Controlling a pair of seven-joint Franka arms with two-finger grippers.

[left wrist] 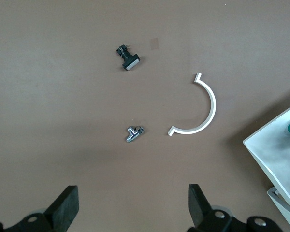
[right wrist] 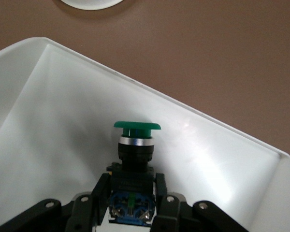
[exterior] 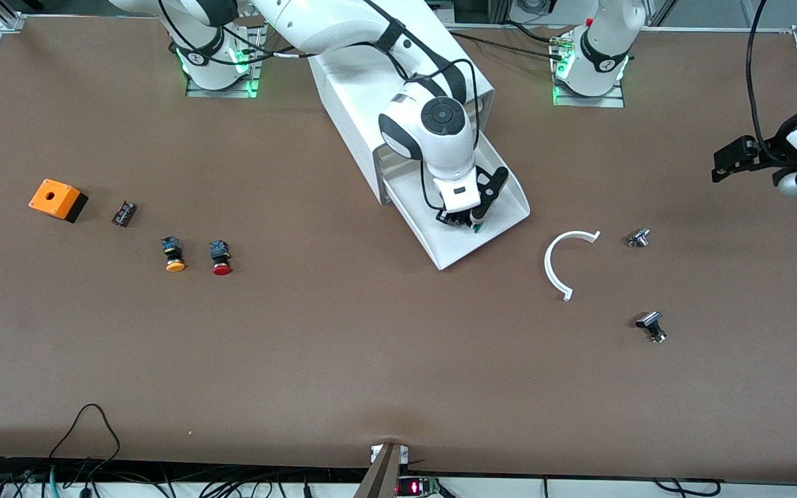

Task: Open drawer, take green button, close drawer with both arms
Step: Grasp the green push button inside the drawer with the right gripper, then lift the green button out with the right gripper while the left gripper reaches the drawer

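Note:
The drawer (exterior: 443, 257) stands pulled out of the bottom of the white cabinet (exterior: 350, 90), toward the front camera. My right gripper (exterior: 471, 221) reaches down into it. In the right wrist view the right gripper (right wrist: 132, 191) is shut on the black-and-blue body of the green-capped button (right wrist: 135, 145), inside the drawer (right wrist: 53, 121) near its front wall. The green cap just shows in the front view (exterior: 477, 227). My left gripper (exterior: 724, 166) waits open and empty over the table at the left arm's end; its fingers (left wrist: 65, 205) stand wide apart. A drawer corner (left wrist: 275, 154) shows in its view.
A white curved strip (exterior: 557, 266) lies beside the drawer toward the left arm's end, with two small metal-and-black parts (exterior: 639, 238) (exterior: 651, 325) past it. Toward the right arm's end lie a red-capped button (exterior: 220, 257), an orange-capped button (exterior: 173, 254), a small black part (exterior: 124, 213) and an orange box (exterior: 56, 199).

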